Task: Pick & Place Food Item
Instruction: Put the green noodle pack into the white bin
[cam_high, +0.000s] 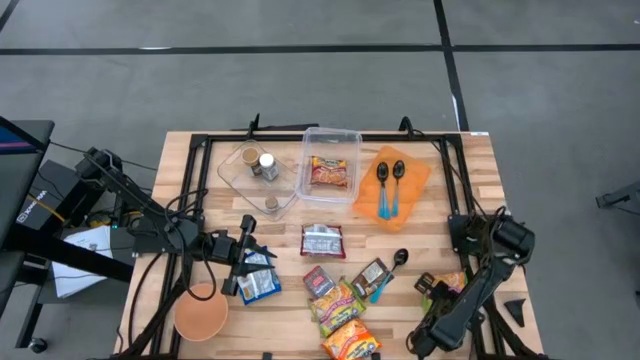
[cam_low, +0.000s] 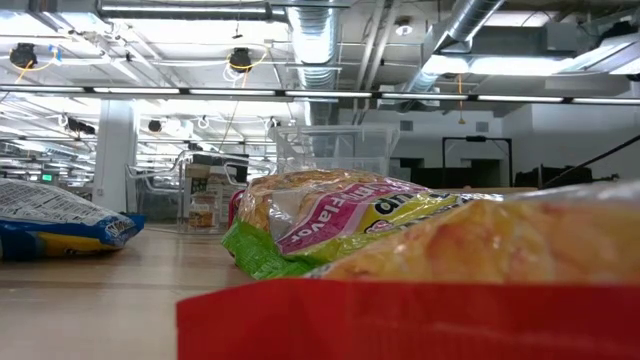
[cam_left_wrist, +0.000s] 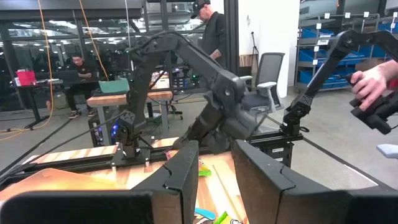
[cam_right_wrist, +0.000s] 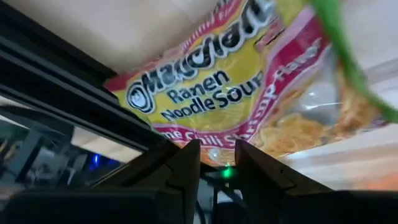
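Wooden table with a black frame round it. The left gripper is over the near-left part of the table, high above the blue packet and beside a brown bowl. In its wrist view the jaws stand a narrow slit apart with nothing between them, aimed level across the table at the right arm. That arm lies folded at the near-right corner. The right gripper has its jaws the same narrow slit apart. A yellow-and-red ramen noodle packet lies flat on the wood straight ahead, its near edge right at the tips; whether it touches them I cannot tell. From above, a yellow packet corner shows part-hidden by the right arm, likely the same one. At the far middle, a clear container holds another ramen packet. Just left of it a clear tray carries small jars, and to its right is an orange cloth with two spoons. A silver packet lies mid-table, with a heap of snack packets near the front edge and a black spoon beside them. Beyond the table, a person's hand grips a dark handle.
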